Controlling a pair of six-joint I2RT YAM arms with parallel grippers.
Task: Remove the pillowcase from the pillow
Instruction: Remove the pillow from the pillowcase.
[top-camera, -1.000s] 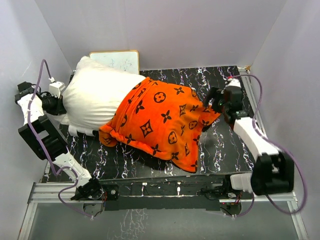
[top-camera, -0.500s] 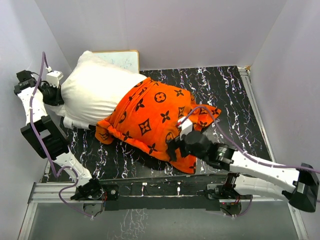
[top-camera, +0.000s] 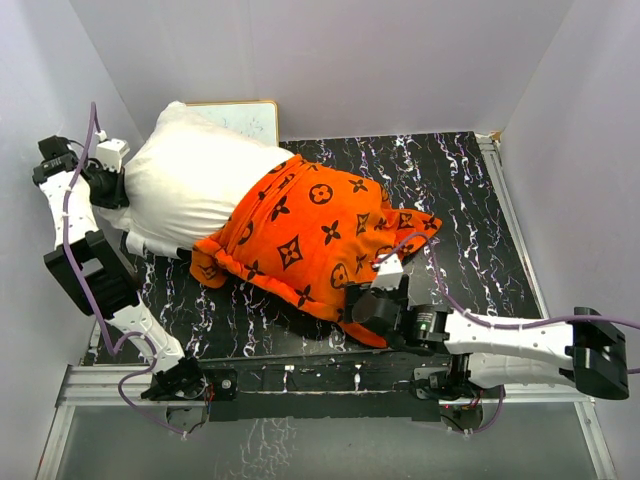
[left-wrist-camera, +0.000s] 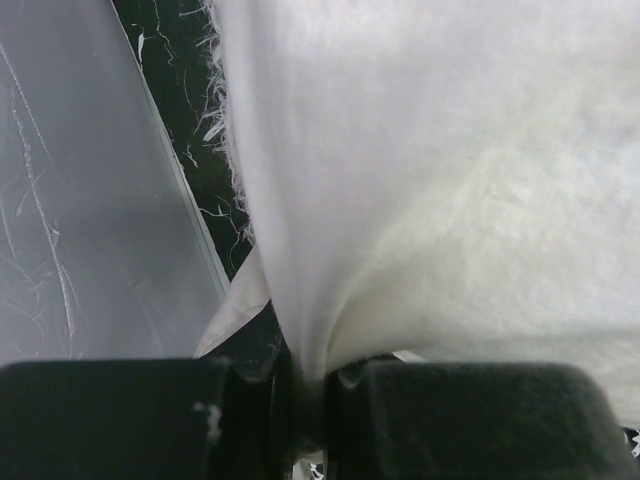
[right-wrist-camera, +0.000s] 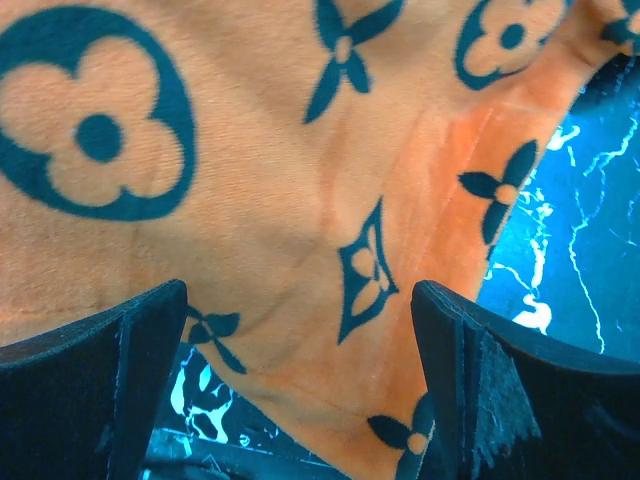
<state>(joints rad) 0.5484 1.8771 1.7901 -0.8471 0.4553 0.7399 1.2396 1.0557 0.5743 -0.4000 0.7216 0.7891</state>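
The off-white pillow (top-camera: 195, 185) lies across the back left of the black marbled table, its right half still inside the orange pillowcase (top-camera: 320, 235) with dark motifs. My left gripper (top-camera: 112, 187) is shut on a pinch of the pillow's white fabric (left-wrist-camera: 330, 300) at its far left end. My right gripper (top-camera: 358, 305) is open at the pillowcase's near corner, close to the table's front edge. In the right wrist view the orange cloth (right-wrist-camera: 300, 220) lies between and beyond the spread fingers (right-wrist-camera: 480, 400), its hem just over the table.
A small framed whiteboard (top-camera: 240, 118) leans on the back wall behind the pillow. White walls close in on the left (left-wrist-camera: 90, 230), back and right. The table's right part (top-camera: 470, 200) is bare marbled black. A metal rail runs along the front edge (top-camera: 330, 375).
My right arm swung from the table's right side down to the pillowcase's near corner and lowered there. My left gripper lifted the pillow's left end slightly toward the wall.
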